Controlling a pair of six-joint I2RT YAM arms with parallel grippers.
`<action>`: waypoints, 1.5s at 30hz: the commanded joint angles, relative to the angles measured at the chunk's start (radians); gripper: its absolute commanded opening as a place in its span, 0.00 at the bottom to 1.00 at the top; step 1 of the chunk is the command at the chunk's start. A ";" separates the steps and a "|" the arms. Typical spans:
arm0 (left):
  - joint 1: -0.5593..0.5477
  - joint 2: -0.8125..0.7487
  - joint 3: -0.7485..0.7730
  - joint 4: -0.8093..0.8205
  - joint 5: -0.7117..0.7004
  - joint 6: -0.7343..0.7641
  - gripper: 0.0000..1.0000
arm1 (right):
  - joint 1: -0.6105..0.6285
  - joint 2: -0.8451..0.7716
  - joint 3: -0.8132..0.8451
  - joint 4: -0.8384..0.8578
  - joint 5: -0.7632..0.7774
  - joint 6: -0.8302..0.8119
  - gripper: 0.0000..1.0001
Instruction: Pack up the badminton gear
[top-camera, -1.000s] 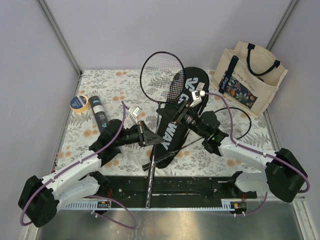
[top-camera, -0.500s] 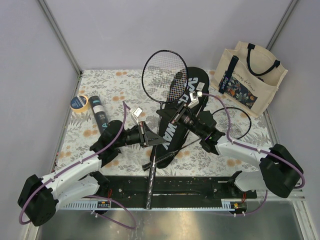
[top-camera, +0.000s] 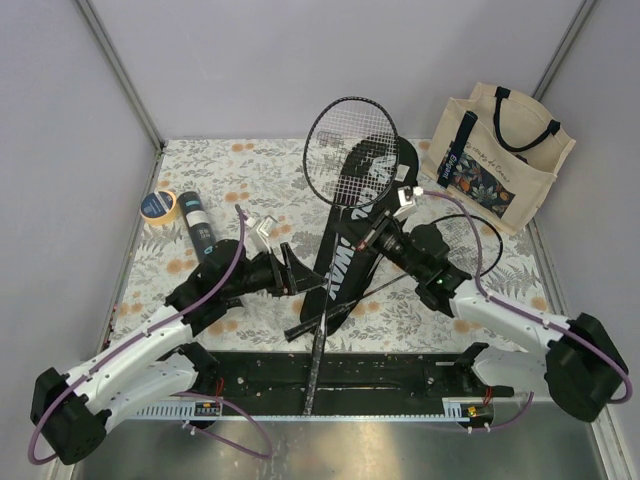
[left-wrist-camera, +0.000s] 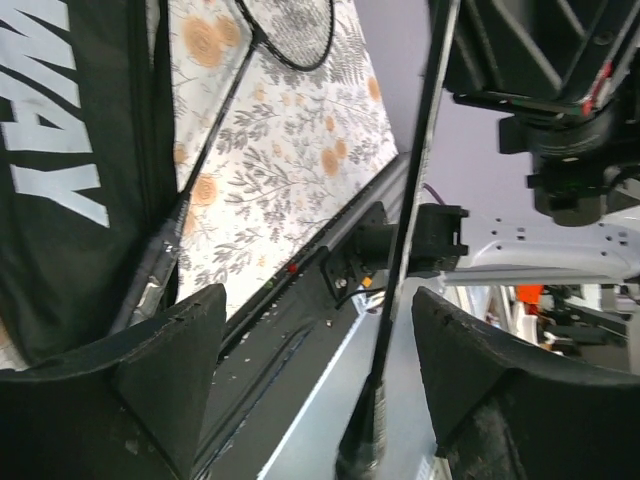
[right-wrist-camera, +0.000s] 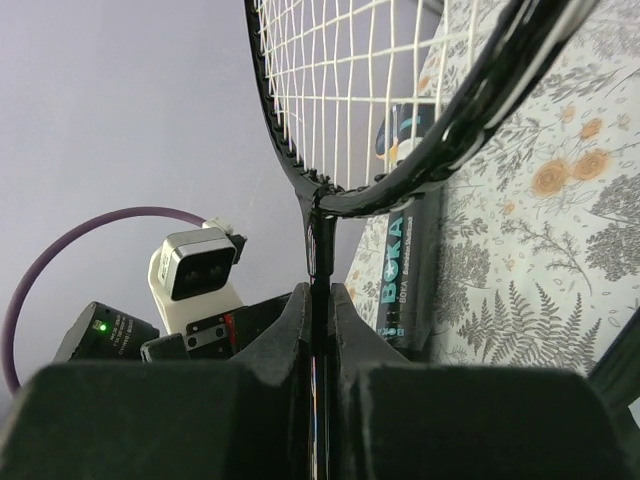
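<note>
Viewing from above, the right gripper (top-camera: 352, 235) is clamped on the thin shaft of a racket (top-camera: 350, 150), just below its strung head. That racket slants over the racket bag (top-camera: 345, 265), with its head toward the far wall and its handle reaching past the near edge of the table (top-camera: 250, 170). The left gripper (top-camera: 295, 272) sits beside the shaft with its jaws spread, holding nothing. A second racket (top-camera: 300, 328) lies on the table, its handle by the bag's near end. The tube (top-camera: 200, 228) rests at far left, next to the tape roll (top-camera: 158, 205). The tote bag (top-camera: 500, 150) stands at far right.

Left wrist view: the two fingers (left-wrist-camera: 170, 350) are wide apart. The raised racket's shaft passes between them without touching either. The bag lies at left, with the second racket's shaft beside it.

Right wrist view: both fingers (right-wrist-camera: 290, 320) press against the shaft directly below the head. The tube shows behind the strings, on the table.
</note>
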 joint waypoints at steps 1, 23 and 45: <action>-0.004 -0.023 0.103 -0.160 -0.099 0.140 0.78 | -0.037 -0.131 -0.012 -0.158 0.034 -0.044 0.00; -0.208 0.508 0.411 -0.171 -0.631 0.391 0.67 | -0.112 -0.838 -0.339 -1.008 0.157 -0.034 0.00; -0.259 1.168 0.732 -0.119 -0.639 0.431 0.57 | -0.112 -1.037 -0.337 -1.172 0.246 -0.074 0.00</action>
